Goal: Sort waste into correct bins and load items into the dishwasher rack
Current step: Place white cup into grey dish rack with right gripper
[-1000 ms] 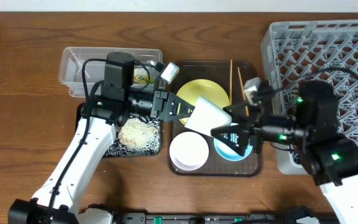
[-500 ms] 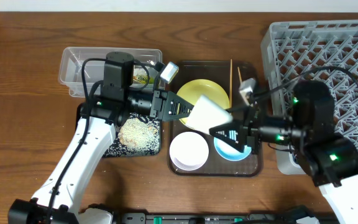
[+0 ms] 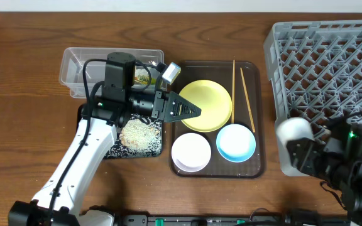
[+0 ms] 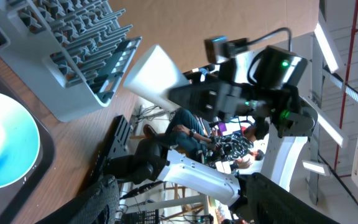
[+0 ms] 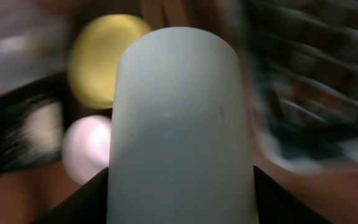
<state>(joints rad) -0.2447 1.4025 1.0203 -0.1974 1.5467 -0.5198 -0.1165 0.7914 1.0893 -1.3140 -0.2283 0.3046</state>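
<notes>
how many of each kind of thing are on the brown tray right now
plate: 1
bowls: 2, one white, one light blue
chopsticks: 2
total: 5

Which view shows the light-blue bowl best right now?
Overhead: the whole light-blue bowl sits unobstructed in the brown tray beside the white bowl. Left wrist catches only part of the bowl at the frame's edge. Right wrist is blurred, filled by a white object, and does not show it.
</notes>
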